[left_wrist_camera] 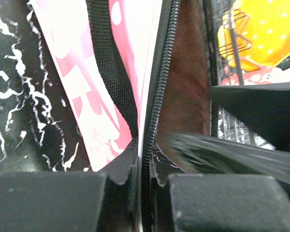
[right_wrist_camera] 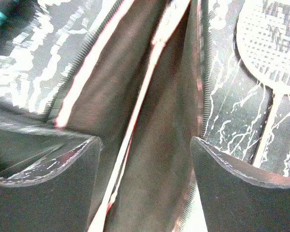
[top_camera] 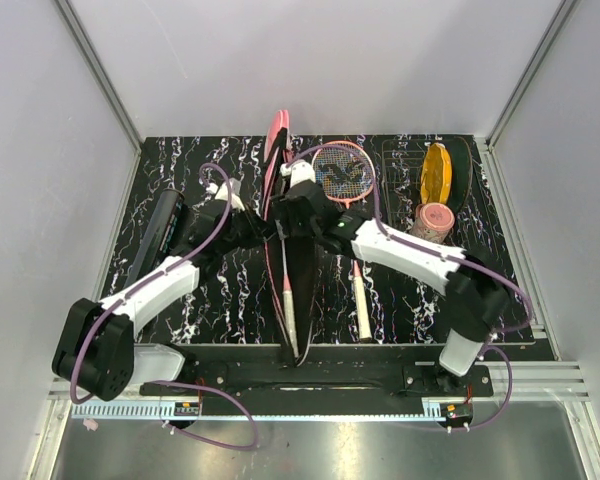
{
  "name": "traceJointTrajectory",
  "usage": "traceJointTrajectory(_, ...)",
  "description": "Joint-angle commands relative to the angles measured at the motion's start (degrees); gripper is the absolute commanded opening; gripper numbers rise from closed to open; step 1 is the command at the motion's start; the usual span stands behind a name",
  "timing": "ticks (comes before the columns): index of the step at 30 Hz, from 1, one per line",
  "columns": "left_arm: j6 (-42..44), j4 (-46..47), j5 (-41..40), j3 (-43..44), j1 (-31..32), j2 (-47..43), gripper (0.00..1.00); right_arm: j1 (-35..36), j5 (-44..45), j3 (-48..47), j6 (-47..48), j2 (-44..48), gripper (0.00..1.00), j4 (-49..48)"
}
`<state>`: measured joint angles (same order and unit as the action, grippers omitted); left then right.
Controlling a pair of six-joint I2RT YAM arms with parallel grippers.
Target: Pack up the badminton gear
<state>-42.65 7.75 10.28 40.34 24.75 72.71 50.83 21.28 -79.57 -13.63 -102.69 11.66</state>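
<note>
R pincer [right_wrist_camera: 144,142]: released, jaws wide apart, nothing btwn them; hangs over the open cover [top_camera: 306,270], looking down into it at a slant.
L pincer [left_wrist_camera: 144,180]: clenched on the cover's edge right at the zip [left_wrist_camera: 157,96], on the cover's left side, close beside the R one.
Cover: mid-table, lying lengthwise, near end toward the arm bases. Unzipped, dark lining showing, its pink side standing up at the far end.
Racket 1 [top_camera: 291,322]: in the cover. Shaft runs along the lining, white handle lies inside the near end.
Racket 2 [top_camera: 342,172]: out on the table [top_camera: 230,290], just right of the cover, head far, handle near. Pink frame, white handle.
Tube [top_camera: 162,225]: black, lying far left, well apart from the cover. Can't tell if it's capped or what's in it.
Shuttles: none visible in any view.
Disc [top_camera: 437,172] & cup [top_camera: 435,222]: right rear, not gear.
Done, I'd say: cover opened, one racket in.
Left, I'd say: racket 2 into the cover, zip closed; shuttles & tube to be sorted, wherever the shuttles are.
Progress: prob. under halfway.
</note>
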Motion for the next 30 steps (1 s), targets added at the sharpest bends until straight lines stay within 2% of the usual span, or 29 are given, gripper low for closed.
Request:
traceJointTrajectory(1,2.4,-4.04,0.79,3.87,-0.67,-0.99,0.0,-0.2,-10.09,-0.59,0.97,12.32,0.83,2.31)
traceJointTrajectory(3,2.92,-5.63,-0.52,5.53,-0.67,-0.64,0.0,-0.2,-10.82,1.26,1.85,14.97,0.86,3.88)
traceJointTrajectory(7,3.63,-13.17,-5.96,10.1,-1.02,0.85,0.0,-0.82,-6.26,5.03,-0.43,21.64,1.0,6.79)
traceJointTrajectory(16,1.96,-18.47,-13.62,16.7,-1.29,2.26,0.0,-9.61,-10.82,10.66,-7.99,18.41,1.0,16.98)
traceJointTrajectory(22,1.7,-19.43,-13.53,18.46,-1.29,4.28,0.0,-12.23,-11.08,14.0,-11.07,13.41,0.98,18.93)
traceJointTrajectory(27,1.7,-18.74,-12.75,18.2,-1.29,4.55,0.0,-14.0,-10.03,11.29,-11.24,5.42,0.88,21.99)
traceJointTrajectory(30,2.05,-18.65,-11.87,18.2,-1.29,5.07,0.0,-14.53,-6.27,9.53,-11.68,1.29,0.88,23.06)
